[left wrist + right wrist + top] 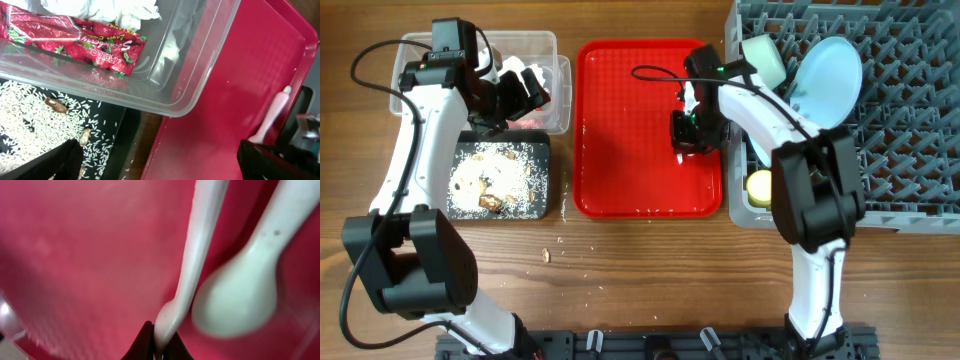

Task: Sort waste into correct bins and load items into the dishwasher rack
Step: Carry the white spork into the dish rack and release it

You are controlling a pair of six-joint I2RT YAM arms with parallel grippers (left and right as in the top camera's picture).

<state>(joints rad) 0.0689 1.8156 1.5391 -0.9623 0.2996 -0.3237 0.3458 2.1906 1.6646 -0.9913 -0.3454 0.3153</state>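
The right gripper (156,349) is seen closed, its dark fingertips pinched on the slender end of a white utensil (192,255), which rises away from them over the red serving tray (75,255). Whether a fork or a spoon is held cannot be told. A white spoon (235,300) is seen just beside it, its bowl turned toward the tray. From overhead, this gripper is placed over the tray's right part, near the dishwasher rack (910,120). The pale blue plate (828,75) and pale green bowl (765,58) are stood along the rack's left side, with the yellow cup (758,183) lower down. The left gripper (525,90) is held wide apart and empty over the right end of the clear tub (200,75), in which the red-printed wrapper (75,42) and crumpled white paper (100,7) are lying. Below the tub, the black tray (542,148) is strewn with rice and brown scraps (495,180), and a few crumbs (548,255) are scattered on the table (640,280).
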